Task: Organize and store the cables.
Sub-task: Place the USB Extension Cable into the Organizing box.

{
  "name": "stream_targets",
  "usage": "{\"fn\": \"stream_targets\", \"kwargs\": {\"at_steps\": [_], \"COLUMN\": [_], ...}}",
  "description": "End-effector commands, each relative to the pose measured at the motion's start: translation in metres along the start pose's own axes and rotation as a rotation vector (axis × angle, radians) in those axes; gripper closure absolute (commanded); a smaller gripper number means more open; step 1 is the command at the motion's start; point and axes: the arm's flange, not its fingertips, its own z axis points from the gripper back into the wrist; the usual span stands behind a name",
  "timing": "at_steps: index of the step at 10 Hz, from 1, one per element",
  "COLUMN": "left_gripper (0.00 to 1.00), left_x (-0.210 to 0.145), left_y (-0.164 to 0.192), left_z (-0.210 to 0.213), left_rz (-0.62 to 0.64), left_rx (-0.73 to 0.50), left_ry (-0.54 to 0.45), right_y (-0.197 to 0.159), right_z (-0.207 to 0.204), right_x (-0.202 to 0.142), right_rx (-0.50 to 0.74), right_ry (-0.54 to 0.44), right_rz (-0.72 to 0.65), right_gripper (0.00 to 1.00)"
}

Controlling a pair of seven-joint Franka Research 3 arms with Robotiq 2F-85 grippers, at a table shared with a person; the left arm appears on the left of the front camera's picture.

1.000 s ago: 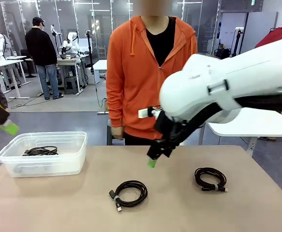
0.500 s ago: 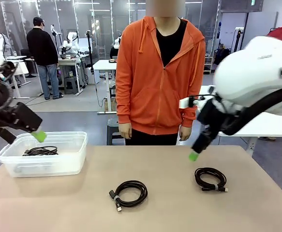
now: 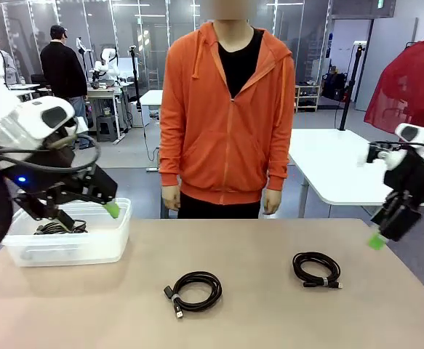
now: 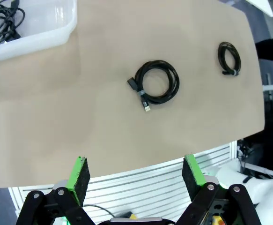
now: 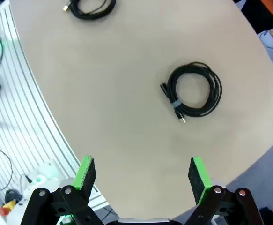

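Two black cables lie coiled on the tan table. One coil (image 3: 193, 286) is near the front middle, the other (image 3: 316, 268) to its right. More cables (image 3: 61, 227) rest inside the clear plastic bin (image 3: 102, 243) at the left. My left gripper (image 3: 107, 208) hovers open on the near side of the bin. In the left wrist view it (image 4: 136, 172) is open and empty, with the middle coil (image 4: 156, 86) and the farther coil (image 4: 230, 58) ahead. My right gripper (image 3: 377, 238) hangs open near the table's right edge. Its wrist view shows it (image 5: 141, 174) empty, with the right coil (image 5: 195, 93) ahead.
A person in an orange hoodie (image 3: 226, 116) stands at the far side, hands down at the sides. The bin's corner (image 4: 38, 35) sits at the top left of the left wrist view. A white table (image 3: 335, 171) stands behind on the right.
My right arm swung from the table's middle out to the right edge. My left arm came in from the left to the near side of the bin. The coils did not move.
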Motion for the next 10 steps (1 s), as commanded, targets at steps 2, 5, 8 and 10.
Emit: {"fn": "stream_targets", "kwargs": {"at_steps": [2, 5, 8, 10], "left_gripper": [0.0, 0.0, 0.0, 0.0], "left_x": [0.011, 0.002, 0.018, 0.026], "left_y": [-0.018, -0.007, -0.052, -0.067], "left_z": [-0.017, -0.012, -0.054, -0.096], "left_rz": [-0.051, 0.0, 0.17, 0.231], "left_rx": [-0.031, 0.004, 0.077, 0.113], "left_ry": [0.044, 0.023, 0.099, 0.192], "right_y": [-0.012, -0.001, -0.001, -0.001], "right_z": [-0.015, 0.001, 0.001, 0.001], "right_x": [-0.019, -0.013, -0.013, -0.013], "right_rx": [0.077, 0.006, 0.006, 0.006], "right_ry": [-0.042, -0.02, -0.02, -0.02], "right_rz": [0.056, 0.013, 0.013, 0.013], "right_gripper": [0.0, 0.0, 0.0, 0.0]}}
